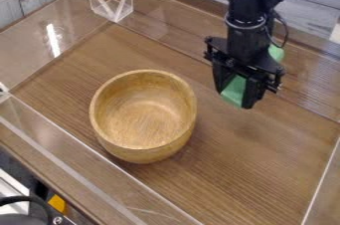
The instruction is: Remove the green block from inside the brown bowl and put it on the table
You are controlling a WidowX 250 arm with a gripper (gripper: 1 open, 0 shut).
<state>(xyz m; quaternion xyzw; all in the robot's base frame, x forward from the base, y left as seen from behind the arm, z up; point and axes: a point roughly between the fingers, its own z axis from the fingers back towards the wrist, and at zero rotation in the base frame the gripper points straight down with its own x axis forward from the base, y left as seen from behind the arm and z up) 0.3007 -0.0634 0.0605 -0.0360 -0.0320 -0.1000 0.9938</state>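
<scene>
Since the brown bowl (143,115) is already empty, the lifting-out part looks done and we're on the set-down step: the gripper (244,92) points straight down with its jaws clamped on the green block (238,91), which hangs slantwise to the right of the bowl, well clear of its rim and low over bare table (265,154). Next move, I'd guess, is just easing down till the block touches the wood, then opening up and backing off without knocking it

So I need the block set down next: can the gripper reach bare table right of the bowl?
Probably yes: the gripper, shut on the green block, hangs over open table, apart from the brown bowl.
</scene>
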